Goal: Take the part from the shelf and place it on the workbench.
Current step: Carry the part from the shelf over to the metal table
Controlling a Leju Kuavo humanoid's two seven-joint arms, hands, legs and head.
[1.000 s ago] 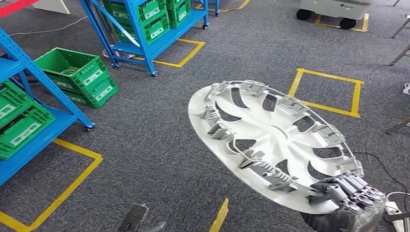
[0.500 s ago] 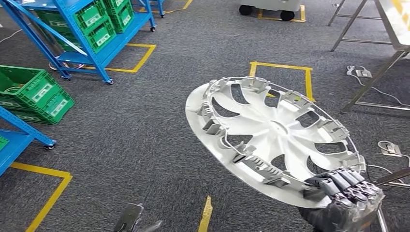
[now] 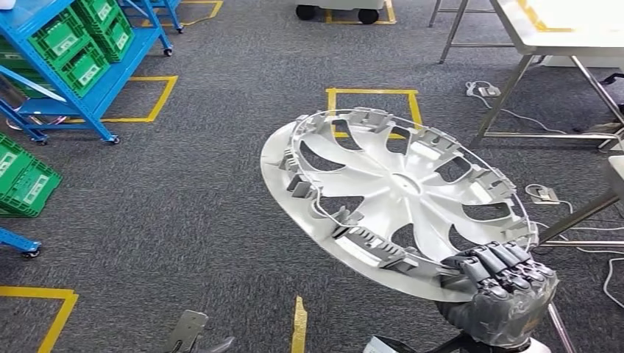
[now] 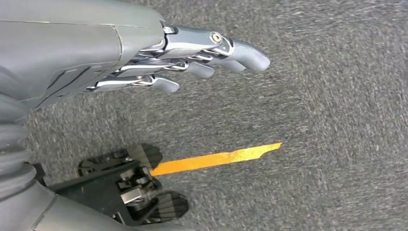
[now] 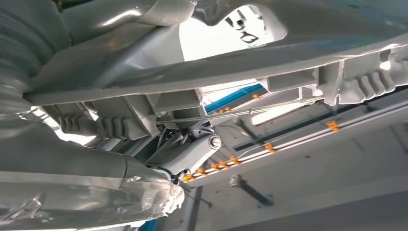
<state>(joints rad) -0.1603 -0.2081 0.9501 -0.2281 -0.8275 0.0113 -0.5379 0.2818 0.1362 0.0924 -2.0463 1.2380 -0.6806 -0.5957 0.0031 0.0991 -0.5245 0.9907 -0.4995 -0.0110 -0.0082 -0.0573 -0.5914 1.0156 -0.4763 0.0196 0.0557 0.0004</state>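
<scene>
A large silver-white wheel cover hangs tilted in the air over the carpet, its ribbed inner side facing me. My right hand grips its near rim at the lower right, fingers curled over the edge. In the right wrist view the wheel cover's rim and clips sit against my fingers. My left hand hangs low over the carpet with its fingers stretched out and nothing in them. The white workbench stands at the far right on metal legs.
Blue shelves with green crates stand at the far left, and another green crate sits on the floor. Yellow tape squares mark the grey carpet. Cables and a power strip lie by the workbench legs. A wheeled cart stands far back.
The whole view has swung to the right: the shelves slid off to the left and the workbench came in at the right. The wheel cover stays held in my right hand.
</scene>
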